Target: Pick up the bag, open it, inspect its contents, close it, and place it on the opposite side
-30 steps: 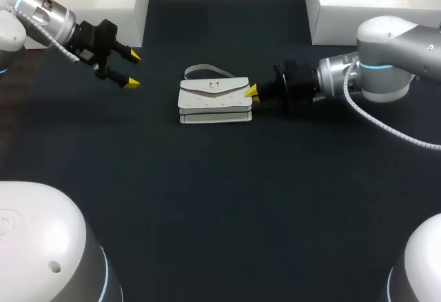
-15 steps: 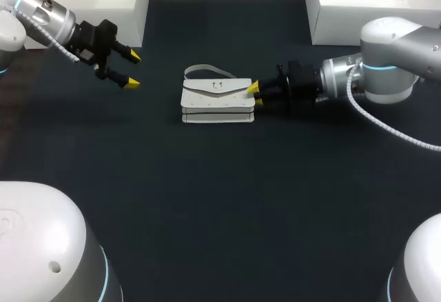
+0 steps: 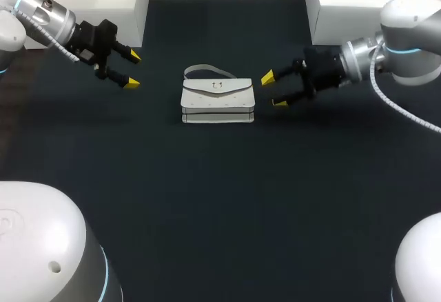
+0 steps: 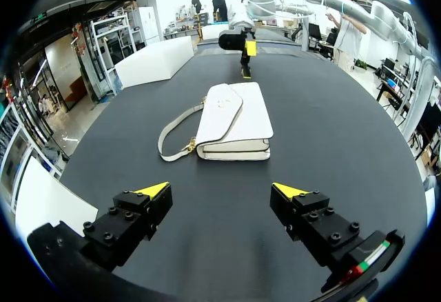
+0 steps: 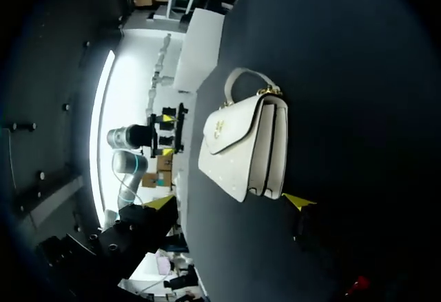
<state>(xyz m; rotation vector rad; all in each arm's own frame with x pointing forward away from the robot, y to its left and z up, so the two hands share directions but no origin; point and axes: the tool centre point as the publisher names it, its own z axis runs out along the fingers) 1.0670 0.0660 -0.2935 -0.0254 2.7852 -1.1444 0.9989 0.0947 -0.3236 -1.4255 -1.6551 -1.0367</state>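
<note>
Just beside the closed white handbag (image 3: 217, 100), the right gripper (image 3: 273, 90) gaped wide; farther off, the left gripper (image 3: 132, 69) gaped too.

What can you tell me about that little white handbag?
The small white leather-look handbag lies flat on the dark table, envelope flap up and closed with a small metal clasp. Its thin white strap curls on the table beside it. The left gripper and right gripper flank it, open, neither touching.
</note>
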